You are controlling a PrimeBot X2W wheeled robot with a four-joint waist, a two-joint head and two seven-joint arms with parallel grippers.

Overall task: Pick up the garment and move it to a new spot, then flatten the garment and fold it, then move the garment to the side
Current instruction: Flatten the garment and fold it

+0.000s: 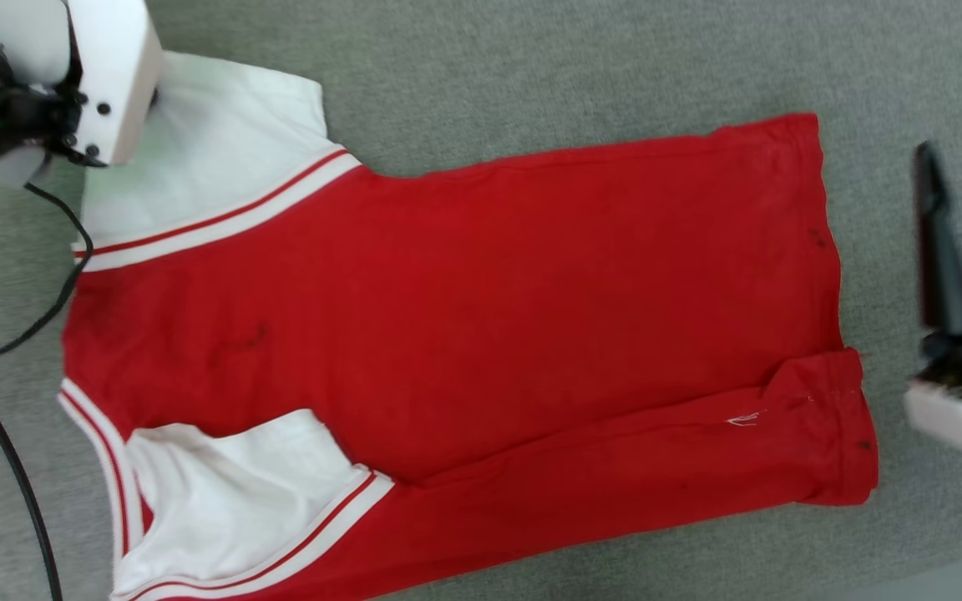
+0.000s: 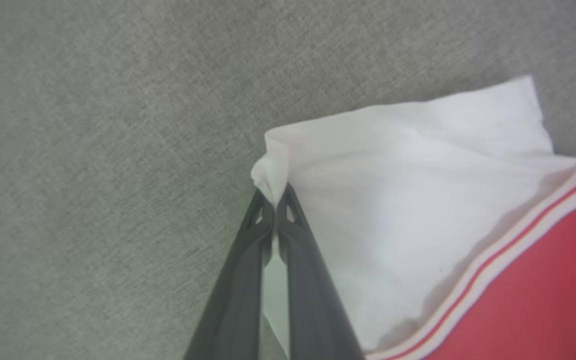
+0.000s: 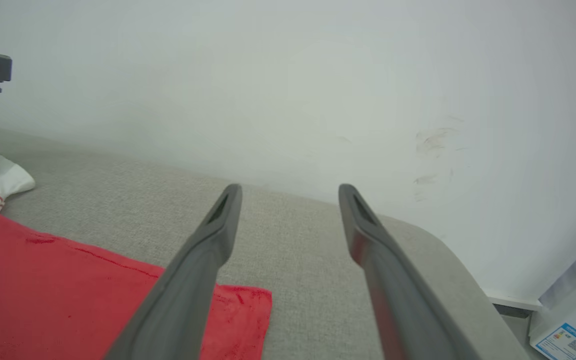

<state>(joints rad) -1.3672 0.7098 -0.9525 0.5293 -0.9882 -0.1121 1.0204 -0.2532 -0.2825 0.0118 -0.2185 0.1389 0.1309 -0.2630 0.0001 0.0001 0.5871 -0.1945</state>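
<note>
Red cloth lies flat on the grey mat (image 1: pixel 531 75): the shirt (image 1: pixel 464 317) runs side to side, neck and white sleeves toward the left arm, hem toward the right, its near edge turned in over the body. The right gripper (image 3: pixel 290 200) hangs wide open and empty beside the hem end, not touching it. Farther out, the left gripper (image 2: pixel 274 205) is pinched tight on a corner of the far sleeve (image 2: pixel 418 190), so that arm looks placed to bring the far side nearer.
</note>
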